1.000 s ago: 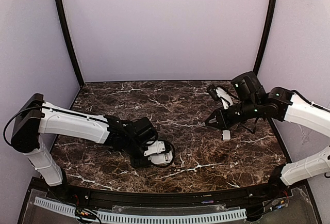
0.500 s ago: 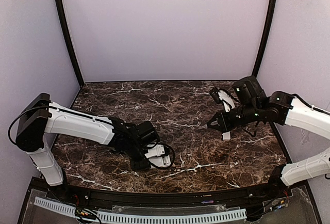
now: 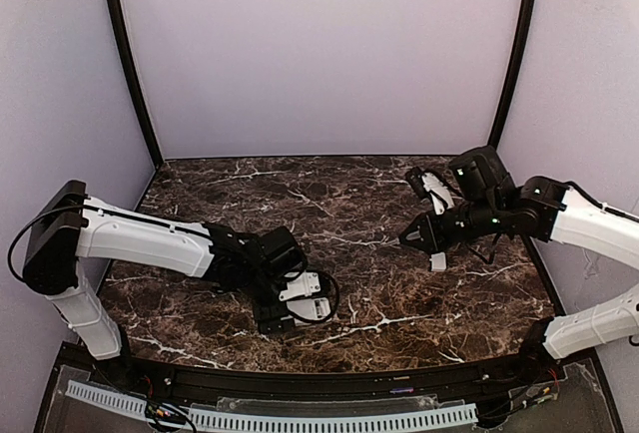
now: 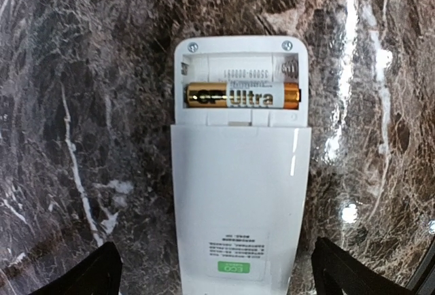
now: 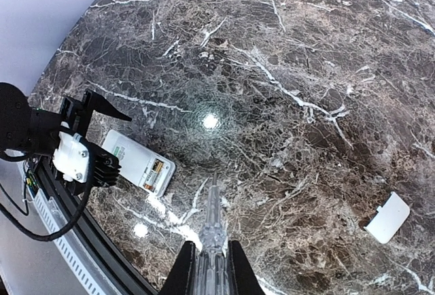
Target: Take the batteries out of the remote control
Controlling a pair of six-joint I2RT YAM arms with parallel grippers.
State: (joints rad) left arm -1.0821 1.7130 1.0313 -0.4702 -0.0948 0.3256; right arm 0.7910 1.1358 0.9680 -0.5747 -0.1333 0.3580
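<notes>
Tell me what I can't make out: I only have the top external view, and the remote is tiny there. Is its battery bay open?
Observer: Yes. In the left wrist view the remote control lies back up, and the battery bay at its end is uncovered.
Operator: Any cells in it?
Observer: One gold battery lies in the half of the bay nearer the remote's middle. The half beyond it is empty, and its spring is bare.
Operator: Are the left fingers on the remote?
Observer: The left gripper is open. Its fingers are spread to either side of the remote, not clamped on it.
</notes>
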